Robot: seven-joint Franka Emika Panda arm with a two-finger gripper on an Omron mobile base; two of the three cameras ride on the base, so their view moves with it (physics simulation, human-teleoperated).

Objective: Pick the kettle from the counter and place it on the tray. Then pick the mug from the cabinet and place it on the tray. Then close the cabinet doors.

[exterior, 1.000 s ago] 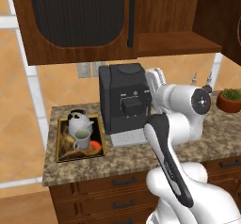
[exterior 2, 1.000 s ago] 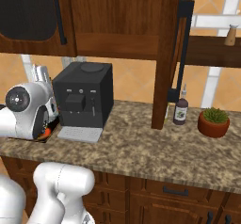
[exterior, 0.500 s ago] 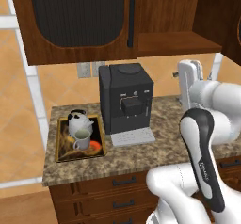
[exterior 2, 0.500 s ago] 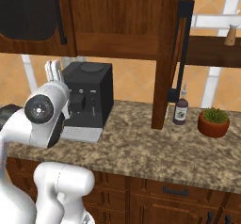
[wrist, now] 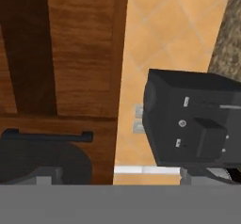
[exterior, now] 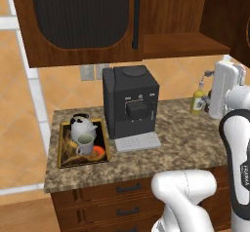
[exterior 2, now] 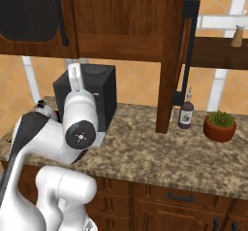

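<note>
The white-silver kettle (exterior: pixel 81 125) and the grey mug (exterior: pixel 85 145) both stand on the gold-rimmed tray (exterior: pixel 62 145) at the left end of the granite counter (exterior: pixel 185 143). My gripper (exterior: pixel 211 87) hangs in front of the coffee machine, far from the tray, with its jaws open and nothing between them. In the hand view the gripper (wrist: pixel 115 177) faces the coffee machine (wrist: pixel 188 124) and the left door's bar handle (wrist: pixel 47 136). The cabinet (exterior: pixel 180 16) is half open: its left door (exterior: pixel 80 21) is closed and its right door (exterior 2: pixel 172 55) stands swung out.
A black coffee machine (exterior: pixel 129 102) stands mid-counter, right of the tray. A dark bottle (exterior 2: pixel 185 114) and a potted plant (exterior 2: pixel 220 125) sit at the counter's right, near the open door's handle (exterior 2: pixel 186 45). A yellow-green bottle (exterior: pixel 197 102) stands at the back of the counter, well away from my hand.
The arm has swung right, from left of the coffee machine to in front of it. The jaws have stayed open and empty. Kettle and mug have not moved.
</note>
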